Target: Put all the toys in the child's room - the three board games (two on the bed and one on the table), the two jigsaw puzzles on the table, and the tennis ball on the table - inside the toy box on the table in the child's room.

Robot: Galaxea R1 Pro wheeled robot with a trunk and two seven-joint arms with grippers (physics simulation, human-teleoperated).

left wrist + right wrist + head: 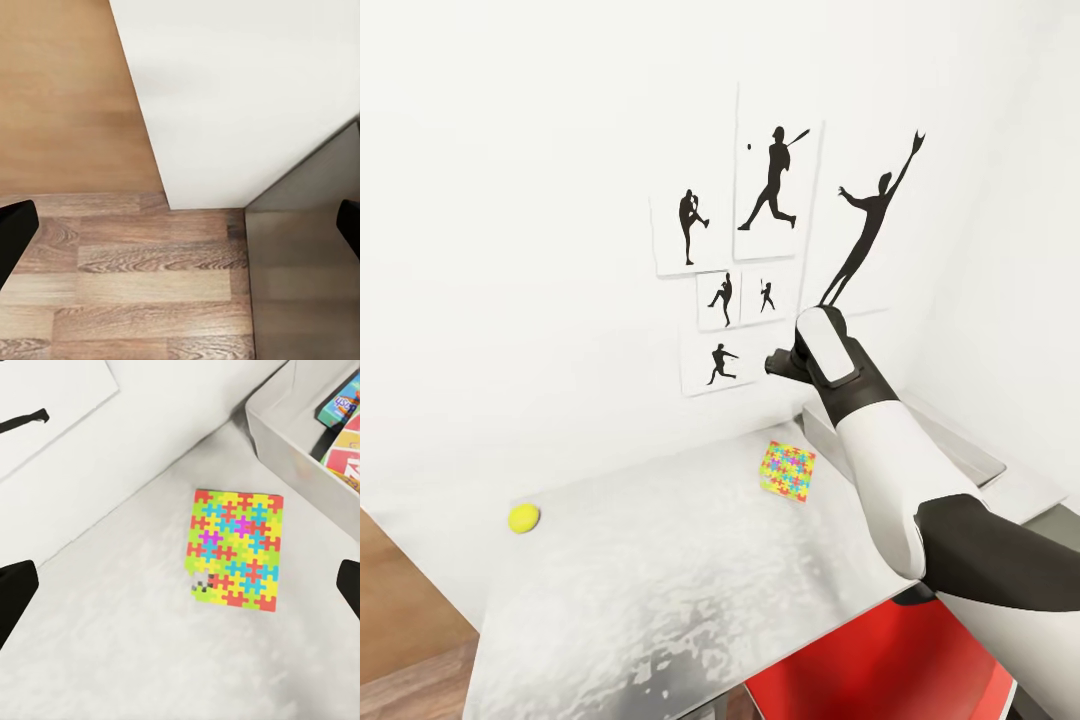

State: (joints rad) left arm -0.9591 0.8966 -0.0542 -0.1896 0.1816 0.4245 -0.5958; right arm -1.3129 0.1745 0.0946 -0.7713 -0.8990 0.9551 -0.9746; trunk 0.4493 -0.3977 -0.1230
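Note:
A jigsaw puzzle (788, 471) lies flat on the table (660, 570), close to the toy box (970, 450) at the right. The tennis ball (524, 517) rests near the table's far left edge. My right gripper (775, 363) hangs open above the puzzle, nothing between its fingers. In the right wrist view the gripper (180, 596) frames the puzzle (236, 549), and the toy box (292, 431) holds two board games, a blue one (341, 405) and a red-yellow one (349, 454). My left gripper (180, 229) is open over the wood floor.
A red chair (880, 670) stands under the table's near edge. Black silhouette sports pictures (775, 190) hang on the white wall behind. In the left wrist view a white panel (240, 97) and a grey surface (307, 262) border the floor (135, 292).

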